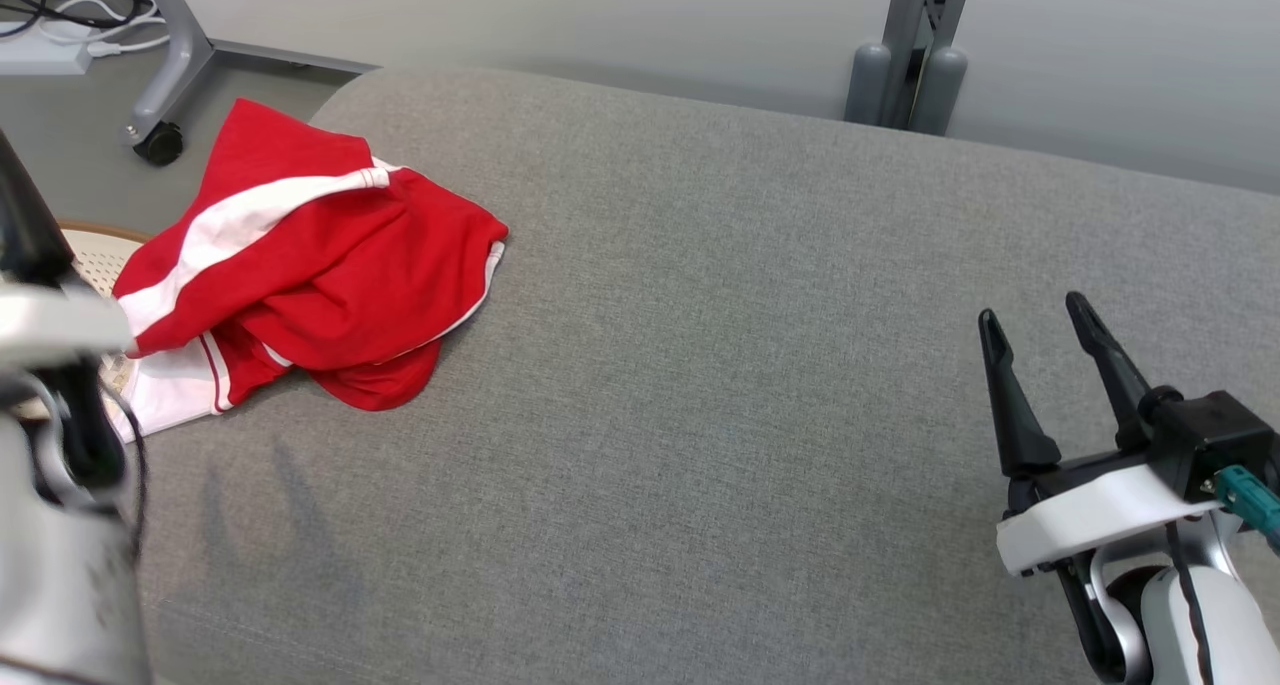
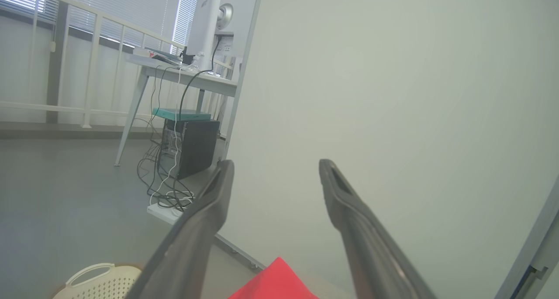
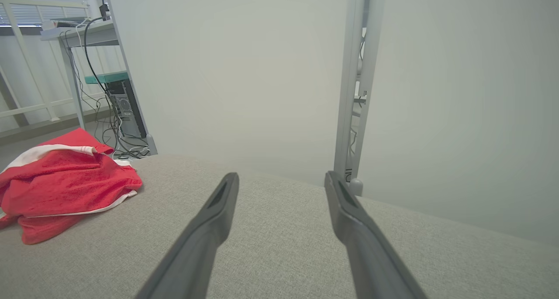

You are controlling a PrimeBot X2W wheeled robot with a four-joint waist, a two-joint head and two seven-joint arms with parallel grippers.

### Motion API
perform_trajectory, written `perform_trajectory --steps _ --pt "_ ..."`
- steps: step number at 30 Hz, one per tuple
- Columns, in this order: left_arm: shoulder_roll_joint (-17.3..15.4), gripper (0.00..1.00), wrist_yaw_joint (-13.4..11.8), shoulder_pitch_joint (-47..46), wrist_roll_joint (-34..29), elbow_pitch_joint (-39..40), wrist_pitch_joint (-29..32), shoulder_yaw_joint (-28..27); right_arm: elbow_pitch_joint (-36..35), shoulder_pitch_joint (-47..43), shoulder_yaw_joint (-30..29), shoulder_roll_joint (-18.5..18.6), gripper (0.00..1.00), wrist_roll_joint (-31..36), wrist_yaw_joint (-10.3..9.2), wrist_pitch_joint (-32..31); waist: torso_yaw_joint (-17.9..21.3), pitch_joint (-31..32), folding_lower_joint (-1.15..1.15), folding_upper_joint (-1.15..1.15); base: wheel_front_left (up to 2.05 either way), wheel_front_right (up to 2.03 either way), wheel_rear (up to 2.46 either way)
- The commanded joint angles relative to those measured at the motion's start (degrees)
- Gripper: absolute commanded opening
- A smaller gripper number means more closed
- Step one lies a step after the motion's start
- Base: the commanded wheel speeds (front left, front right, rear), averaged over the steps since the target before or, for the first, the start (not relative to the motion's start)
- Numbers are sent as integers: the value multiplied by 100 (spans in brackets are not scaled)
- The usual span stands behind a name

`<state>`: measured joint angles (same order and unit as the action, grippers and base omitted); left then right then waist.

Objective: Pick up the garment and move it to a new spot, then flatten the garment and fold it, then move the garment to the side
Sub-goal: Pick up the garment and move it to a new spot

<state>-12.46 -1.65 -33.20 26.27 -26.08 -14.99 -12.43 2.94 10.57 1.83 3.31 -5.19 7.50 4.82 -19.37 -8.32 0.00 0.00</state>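
At the far left corner of the grey cushioned surface (image 1: 750, 365) the garment (image 1: 320, 265) lies in a crumpled heap, its white-lined hem spilling over the edge toward a perforated basket (image 2: 100, 279). Close by, the left gripper (image 2: 275, 166) points out past the heap, fingers spread with nothing between them; the right gripper (image 1: 1032, 307) hovers well apart at the near right, likewise spread and empty. Thin jersey cloth should be light, limp and a little slick, so it will likely sag and slide rather than hold shape. Best hold: a pinch on the white-banded trim, where the cloth looks doubled — not the loose middle
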Motion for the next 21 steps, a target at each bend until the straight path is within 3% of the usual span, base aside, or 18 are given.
perform_trajectory --steps 1,8,21 --pt "189 100 -18 437 -151 401 -16 -79 32 -93 3 -2 100 -36 -2 52 -13 71 0 0 0 0 0" --pt "746 100 16 1846 -726 1527 -18 -9 107 -247 56 -26 100 -83 -2 64 -57 258 0 0 0 0 0" --pt "867 100 -112 3198 -1423 1815 144 780 296 -619 53 -46 100 -210 -2 190 -215 695 0 0 0 0 0"
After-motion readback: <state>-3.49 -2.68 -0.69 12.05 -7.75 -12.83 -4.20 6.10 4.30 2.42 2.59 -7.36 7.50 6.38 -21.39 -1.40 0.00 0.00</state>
